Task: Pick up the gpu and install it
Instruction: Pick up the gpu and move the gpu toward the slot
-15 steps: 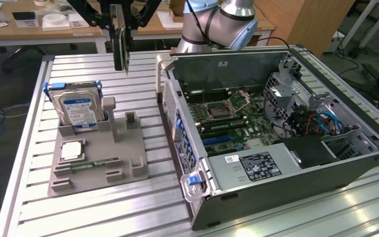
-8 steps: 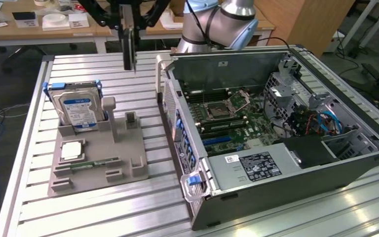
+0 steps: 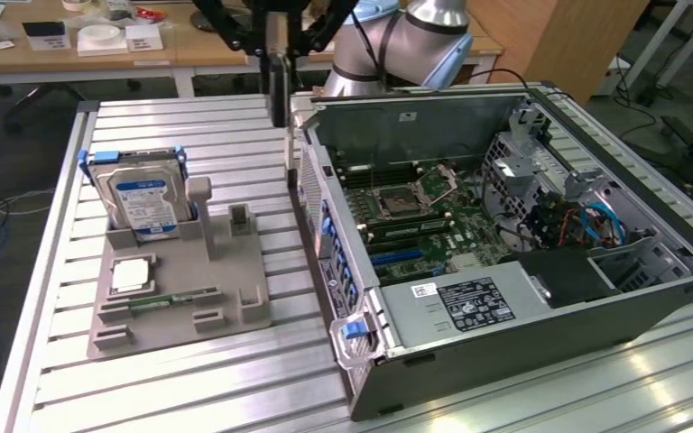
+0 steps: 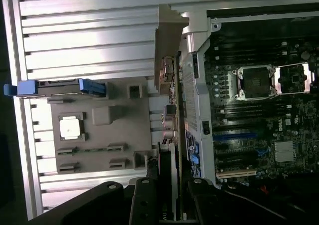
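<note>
The gpu (image 3: 277, 90) hangs edge-on in the upper centre of the exterior view, clear of the slatted table (image 3: 202, 135) and above the gap between the grey fixture (image 3: 178, 307) and the open computer case (image 3: 635, 298). Judged from this pose, the card is held vertical so that its lower edge can meet a motherboard (image 3: 419, 207) slot squarely (the blue slot (image 3: 401, 255) lies in the lower middle of the board). The case lies on its side with the panel off, which exposes the board from above. The gripper (image 3: 277, 45) is clamped on the card's upper part, one finger on each flat face. In the wrist view, the gripper (image 4: 168, 192) shows the same grasp: the dark fingers (image 4: 142, 200) close against the gpu (image 4: 168, 155), whose metal bracket end with its ports points away from the camera. The hard drive (image 3: 142, 198) stands upright in the fixture at the exterior view's left, well apart from the gripper; it is untouched.
</note>
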### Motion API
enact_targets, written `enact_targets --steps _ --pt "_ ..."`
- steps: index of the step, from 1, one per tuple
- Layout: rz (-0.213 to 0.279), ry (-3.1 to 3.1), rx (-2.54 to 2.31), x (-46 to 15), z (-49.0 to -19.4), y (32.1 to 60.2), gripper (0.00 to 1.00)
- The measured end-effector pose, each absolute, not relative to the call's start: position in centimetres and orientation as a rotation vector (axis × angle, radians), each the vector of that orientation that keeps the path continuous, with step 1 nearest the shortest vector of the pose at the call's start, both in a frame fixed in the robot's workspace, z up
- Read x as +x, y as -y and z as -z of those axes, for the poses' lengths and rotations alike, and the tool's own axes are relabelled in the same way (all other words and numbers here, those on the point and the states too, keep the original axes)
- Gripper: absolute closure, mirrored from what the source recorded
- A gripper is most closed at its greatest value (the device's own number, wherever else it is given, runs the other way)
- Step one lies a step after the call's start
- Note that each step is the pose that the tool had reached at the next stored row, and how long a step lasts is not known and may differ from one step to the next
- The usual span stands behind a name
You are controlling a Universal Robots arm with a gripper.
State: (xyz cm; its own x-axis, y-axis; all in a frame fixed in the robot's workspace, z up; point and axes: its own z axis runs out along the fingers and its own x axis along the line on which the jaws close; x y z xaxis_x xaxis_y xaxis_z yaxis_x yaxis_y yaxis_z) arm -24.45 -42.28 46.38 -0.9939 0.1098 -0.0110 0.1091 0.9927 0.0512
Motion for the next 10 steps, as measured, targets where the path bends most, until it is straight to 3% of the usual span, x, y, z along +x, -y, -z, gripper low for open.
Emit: enact_targets --steps 10 --pt "-0.079 -3.122 0.172 -19.9 -46.0 42.3 0.72"
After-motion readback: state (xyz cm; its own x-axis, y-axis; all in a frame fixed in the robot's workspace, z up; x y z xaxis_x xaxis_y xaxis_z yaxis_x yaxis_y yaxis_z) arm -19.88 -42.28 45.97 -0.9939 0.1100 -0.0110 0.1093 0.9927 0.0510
